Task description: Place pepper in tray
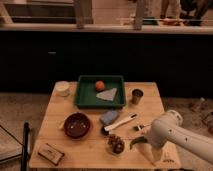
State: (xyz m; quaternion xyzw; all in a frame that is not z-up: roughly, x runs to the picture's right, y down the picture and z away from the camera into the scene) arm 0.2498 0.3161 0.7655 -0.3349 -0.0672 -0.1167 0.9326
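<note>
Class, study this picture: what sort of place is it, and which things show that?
Probably a kitchen or canteen: long dark counter behind, wooden table bearing a green tray, red bowl and metal cup. The gripper is at the table's front right, by the pepper.

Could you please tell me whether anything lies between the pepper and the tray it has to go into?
Yes. The hand is at the pepper on the table's near right. Between it and the tray, a white-handled utensil and a blue sponge lie flat; lifting over them should probably clear.
</note>
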